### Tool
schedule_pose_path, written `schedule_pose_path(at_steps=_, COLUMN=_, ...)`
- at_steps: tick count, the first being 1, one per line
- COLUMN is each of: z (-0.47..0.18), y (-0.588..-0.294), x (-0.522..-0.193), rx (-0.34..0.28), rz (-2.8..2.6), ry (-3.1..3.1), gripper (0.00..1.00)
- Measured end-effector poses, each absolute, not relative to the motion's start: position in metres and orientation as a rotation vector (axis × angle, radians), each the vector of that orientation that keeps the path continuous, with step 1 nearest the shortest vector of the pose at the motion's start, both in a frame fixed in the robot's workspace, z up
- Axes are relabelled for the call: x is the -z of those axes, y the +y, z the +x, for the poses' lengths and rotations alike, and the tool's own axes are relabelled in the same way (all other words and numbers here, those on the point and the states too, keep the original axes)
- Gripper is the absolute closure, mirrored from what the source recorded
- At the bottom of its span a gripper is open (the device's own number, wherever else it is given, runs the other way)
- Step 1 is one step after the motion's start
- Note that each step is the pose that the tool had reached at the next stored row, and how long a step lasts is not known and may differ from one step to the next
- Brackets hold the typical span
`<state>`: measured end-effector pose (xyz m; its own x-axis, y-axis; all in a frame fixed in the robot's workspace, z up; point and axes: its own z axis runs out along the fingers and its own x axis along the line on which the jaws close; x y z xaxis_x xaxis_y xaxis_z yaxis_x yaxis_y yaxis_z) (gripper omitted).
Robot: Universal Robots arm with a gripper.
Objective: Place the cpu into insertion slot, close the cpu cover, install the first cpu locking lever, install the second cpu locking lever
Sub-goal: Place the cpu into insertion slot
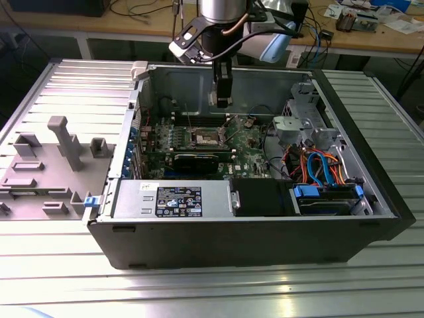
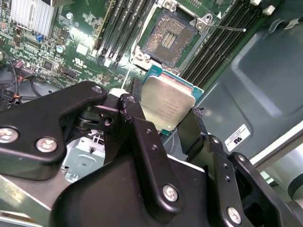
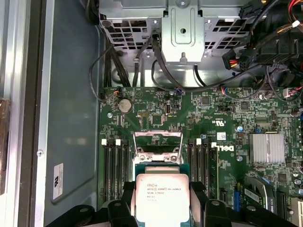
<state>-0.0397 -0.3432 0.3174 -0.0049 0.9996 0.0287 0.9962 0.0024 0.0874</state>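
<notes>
Open computer case (image 1: 232, 245); motherboard (image 3: 227, 123) exposed inside; insertion slot (image 2: 168, 40) bare, pin grid uncovered, ready to receive; the gripper (image 2: 163, 111) hangs above the slot and short of it, clenched on the cpu (image 2: 166, 104); chip pinched by opposite edges, metal top towards the wrist, likely so it lowers flat.

- open black computer case (image 1: 252, 238) on a ribbed metal table (image 1: 199, 291);
- green motherboard (image 3: 227, 113) inside, bearing a finned heatsink (image 3: 267, 147) and a coin battery (image 3: 124, 105);
- labelled power supply (image 1: 172, 199);
- orange and blue cables (image 1: 318, 165);
- grey fixture (image 1: 59, 142) beside the case, at the exterior view's left
</notes>
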Motion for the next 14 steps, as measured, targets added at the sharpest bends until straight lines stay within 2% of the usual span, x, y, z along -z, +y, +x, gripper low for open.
schedule_pose_path(at_steps=7, z=-0.046, y=-0.343, x=-0.299, rx=-0.128, rz=2.186, ry=2.195, gripper=0.46)
schedule_pose_path(at_steps=14, z=-0.046, y=-0.343, x=-0.297, rx=-0.128, rz=2.186, ry=2.195, gripper=0.46)
